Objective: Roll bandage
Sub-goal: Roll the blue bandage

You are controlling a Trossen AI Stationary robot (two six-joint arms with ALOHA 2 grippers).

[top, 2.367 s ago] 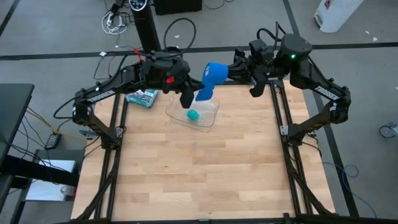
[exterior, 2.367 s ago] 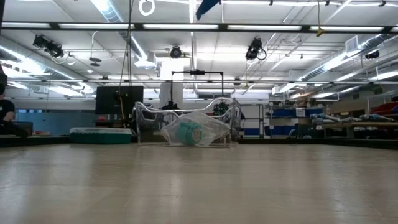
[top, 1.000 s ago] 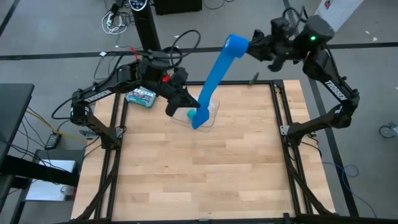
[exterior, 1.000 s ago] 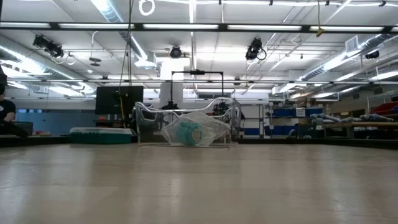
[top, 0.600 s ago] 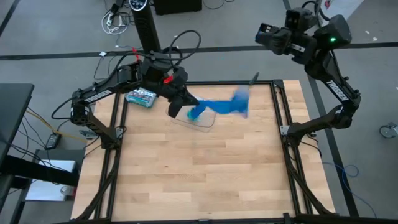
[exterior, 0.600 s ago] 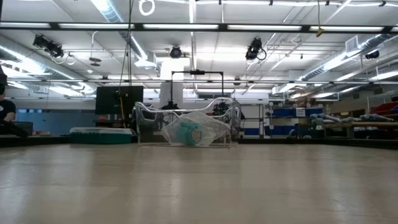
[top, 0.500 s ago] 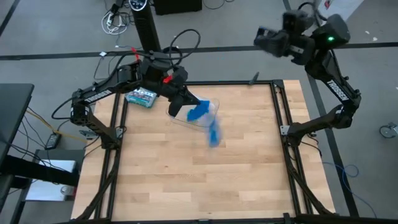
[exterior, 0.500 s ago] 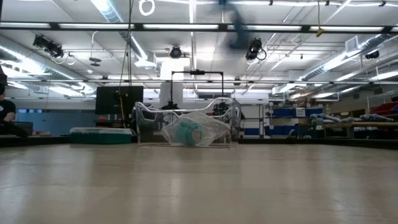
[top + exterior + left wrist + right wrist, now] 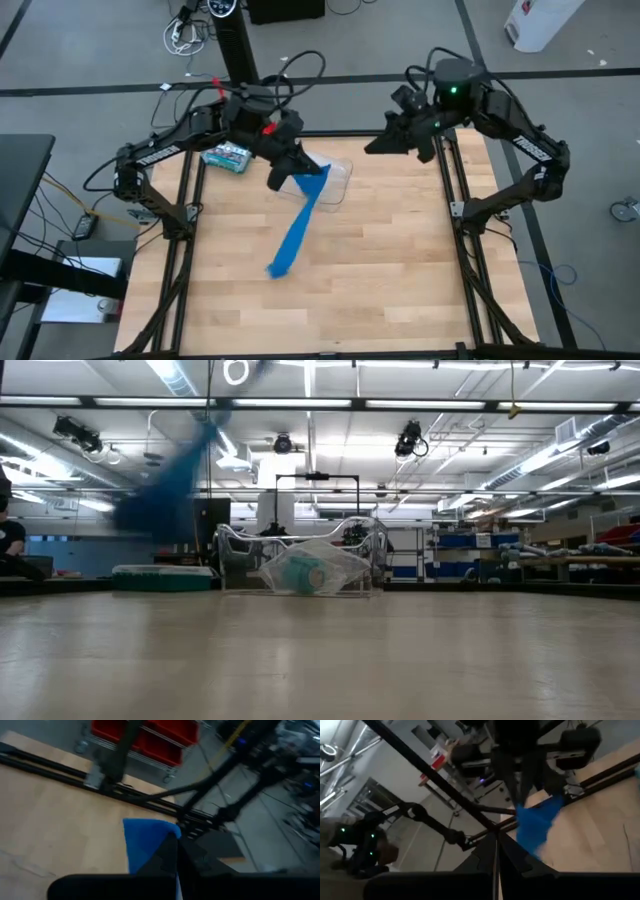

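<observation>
Left tool (image 9: 283, 172) pinching bandage (image 9: 296, 226); low view blurs bandage.

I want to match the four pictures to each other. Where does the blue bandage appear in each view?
High view: the bandage hangs slanting from the left pincer, over the table's middle.
Low view: a blue blur at upper left.
Left wrist view: a blue piece just past the shut fingers.
Right wrist view: a blue patch at centre right.
Shared landmark: the wooden table.
</observation>
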